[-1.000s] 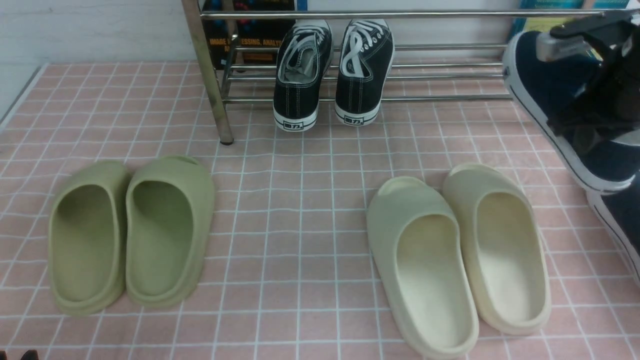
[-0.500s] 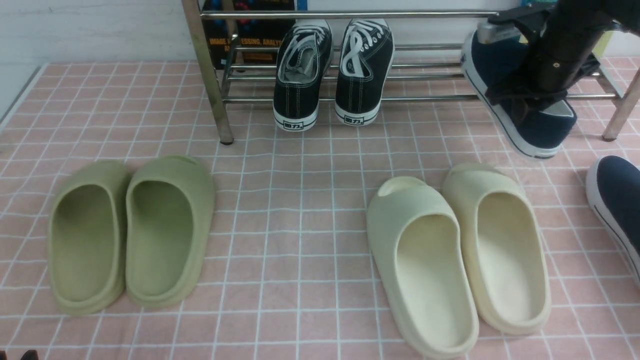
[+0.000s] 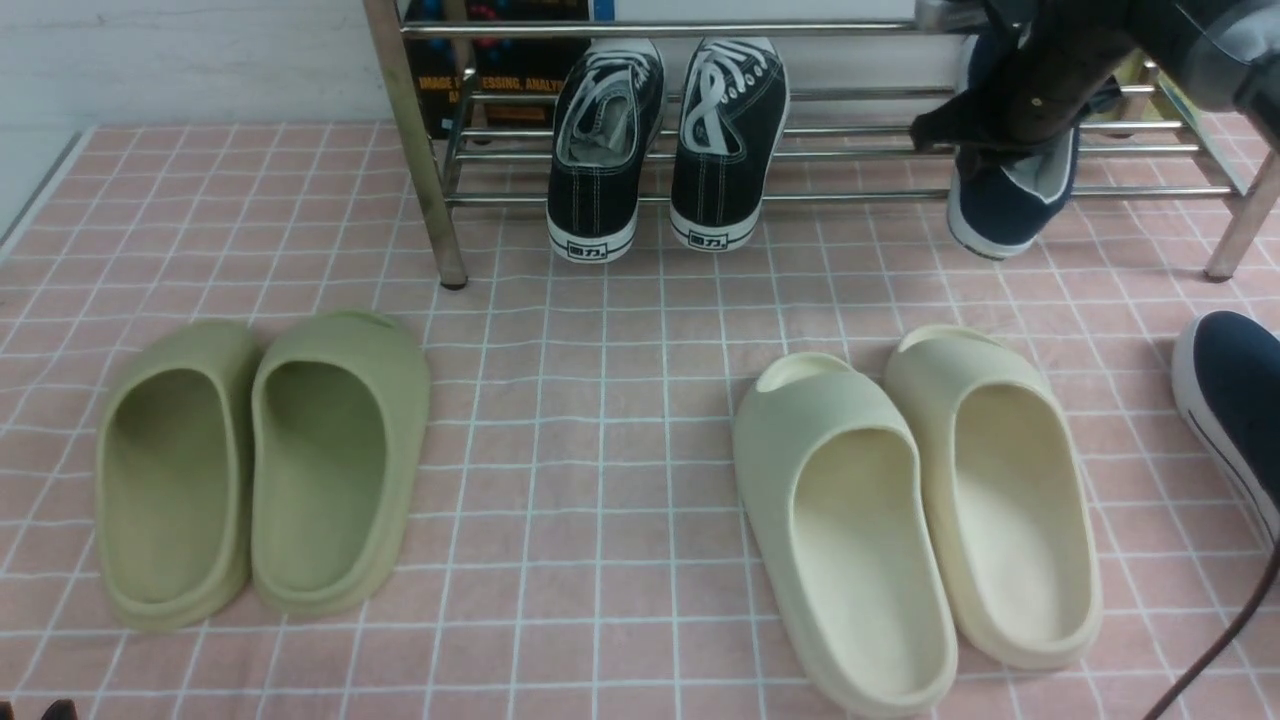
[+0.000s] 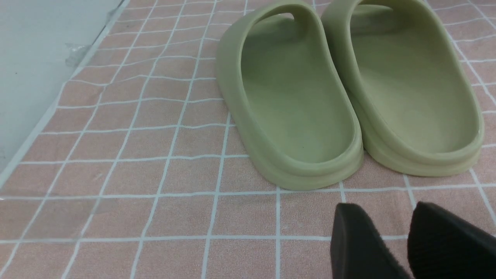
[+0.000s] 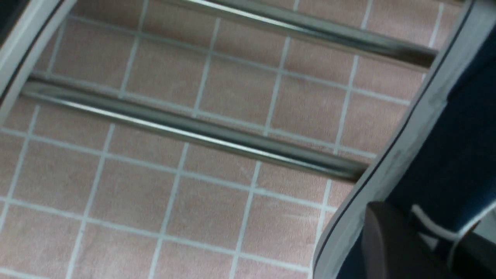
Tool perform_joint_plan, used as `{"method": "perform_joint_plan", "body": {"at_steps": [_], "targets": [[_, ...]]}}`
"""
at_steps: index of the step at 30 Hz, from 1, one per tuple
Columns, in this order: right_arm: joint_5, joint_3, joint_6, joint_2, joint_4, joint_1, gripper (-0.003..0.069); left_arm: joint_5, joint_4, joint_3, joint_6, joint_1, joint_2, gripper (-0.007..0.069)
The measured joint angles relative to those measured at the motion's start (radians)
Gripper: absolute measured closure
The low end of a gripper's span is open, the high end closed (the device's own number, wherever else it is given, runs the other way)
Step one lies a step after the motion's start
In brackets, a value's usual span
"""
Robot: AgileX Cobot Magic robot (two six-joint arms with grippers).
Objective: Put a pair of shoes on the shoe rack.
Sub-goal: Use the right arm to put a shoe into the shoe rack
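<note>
My right gripper (image 3: 1010, 130) is shut on the collar of one navy slip-on shoe (image 3: 1000, 210) and holds it over the right part of the steel shoe rack (image 3: 860, 195), toe toward the back, heel past the front bar. In the right wrist view my gripper (image 5: 430, 240) pinches the shoe (image 5: 445, 155) above the rack bars (image 5: 193, 131). The other navy shoe (image 3: 1235, 400) lies on the floor at the far right edge, partly cut off. My left gripper (image 4: 387, 217) is part open and empty, low over the floor near the green slides (image 4: 302, 97).
Black lace-up sneakers (image 3: 660, 140) sit on the rack's left part. Green slides (image 3: 265, 460) lie front left, cream slides (image 3: 915, 510) front right on the pink tiled mat. The rack's top bar (image 3: 700, 28) runs above the shoes, with a leg (image 3: 1240, 220) at the right.
My right gripper has carried the navy shoe from the far right, down and leftward, onto the right part of the rack and turned its toe toward the back. The left arm has not moved.
</note>
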Motion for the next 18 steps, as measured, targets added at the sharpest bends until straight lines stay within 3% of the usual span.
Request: {"method": "perform_joint_plan", "body": {"at_steps": [3, 8, 11, 18], "targets": [[-0.025, 0.0, 0.0, 0.0, -0.008, 0.0, 0.0575, 0.0, 0.0, 0.0, 0.0, 0.0, 0.0, 0.0386], [-0.029, -0.017, -0.004, -0.006, -0.029, -0.001, 0.0419, 0.0, 0.0, 0.0, 0.0, 0.0, 0.0, 0.0386], [0.023, -0.034, -0.004, -0.019, -0.029, -0.001, 0.0363, 0.0, 0.0, 0.0, 0.0, 0.0, 0.0, 0.0386], [0.176, -0.085, -0.008, -0.06, -0.075, -0.002, 0.0327, 0.0, 0.0, 0.0, 0.0, 0.0, 0.0, 0.0386]]}}
